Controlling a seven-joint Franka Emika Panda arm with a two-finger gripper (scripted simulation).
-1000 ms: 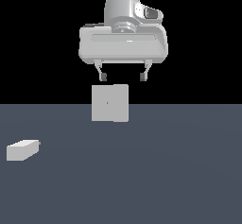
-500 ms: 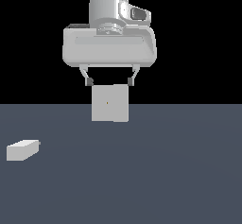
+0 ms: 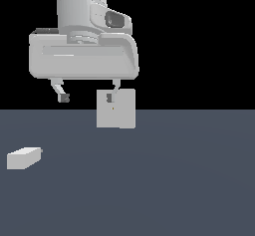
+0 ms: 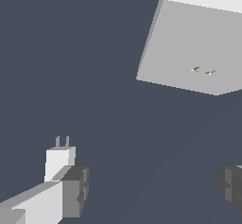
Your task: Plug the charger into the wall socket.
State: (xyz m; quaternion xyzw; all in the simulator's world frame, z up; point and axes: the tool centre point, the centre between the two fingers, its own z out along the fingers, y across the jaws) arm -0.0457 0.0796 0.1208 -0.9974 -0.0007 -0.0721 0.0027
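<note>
Shifting toward the exterior view's left and nearer that camera than half a second ago, no longer centred before the wall socket [image 3: 115, 109]. Holding nothing: gripper [image 3: 87, 97] spread wide, fingers [image 3: 63, 96] bare, one of them now overlapping the socket plate in the exterior view. Leaving the charger [image 3: 23, 158] exactly where it lay before, flat on the dark floor [image 3: 174, 190], well below the hand and out beyond its finger on the exterior view's left. Seen from the wrist as close beyond one fingertip, with two prongs [image 4: 62, 142] pointing away from the hand and the socket [image 4: 194, 53] further off past the other side. Reads as heading for the pick-up rather than the plugging; grasp not yet begun, so most of the task remains. No containers anywhere in view, hence nothing held in any.
</note>
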